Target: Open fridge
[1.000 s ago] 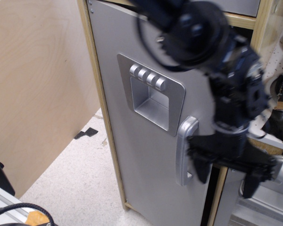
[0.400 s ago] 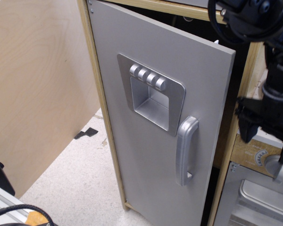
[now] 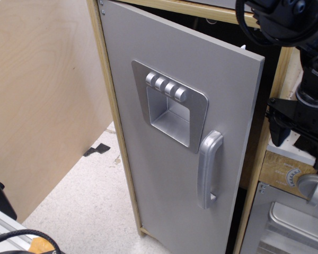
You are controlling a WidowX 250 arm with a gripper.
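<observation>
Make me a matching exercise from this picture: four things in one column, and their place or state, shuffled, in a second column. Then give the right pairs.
Things:
1. fridge door
2. bar handle
3. buttons
4. gripper

Places or states:
A. in a row at the top of the recessed panel
B. swung ajar, a dark gap along its right edge
C. off to the right of the door, touching nothing on it
D. upright near the door's right edge, below the panel

Pairs: 1-B, 2-D, 3-A, 4-C
</observation>
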